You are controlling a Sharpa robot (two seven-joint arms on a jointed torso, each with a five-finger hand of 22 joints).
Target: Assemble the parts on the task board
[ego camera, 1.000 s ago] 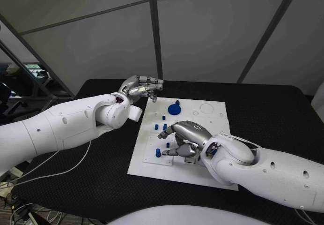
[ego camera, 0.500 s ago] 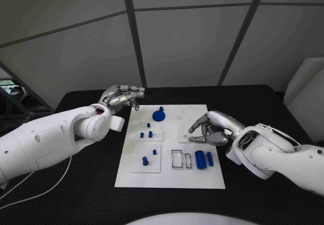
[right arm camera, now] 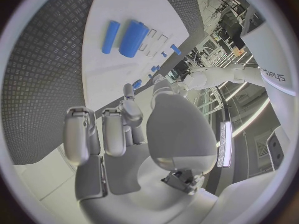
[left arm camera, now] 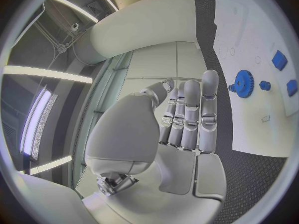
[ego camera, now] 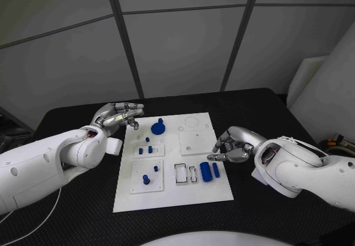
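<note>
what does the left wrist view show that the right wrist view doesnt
Left wrist view: the blue gear standing on the task board, just past the left hand, whose fingers lie straight and hold nothing. Right wrist view: the thick blue cylinder and the thin blue rod lying side by side, with the right hand curled on nothing. Both: the white board and small blue parts.

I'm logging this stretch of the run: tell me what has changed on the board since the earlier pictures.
The right hand has lifted off the near part of the task board and drawn back to its right edge, holding nothing. The two blue cylinders it had covered now lie in view. The left hand stays at the board's far left corner, empty; the blue gear has not moved.
</note>
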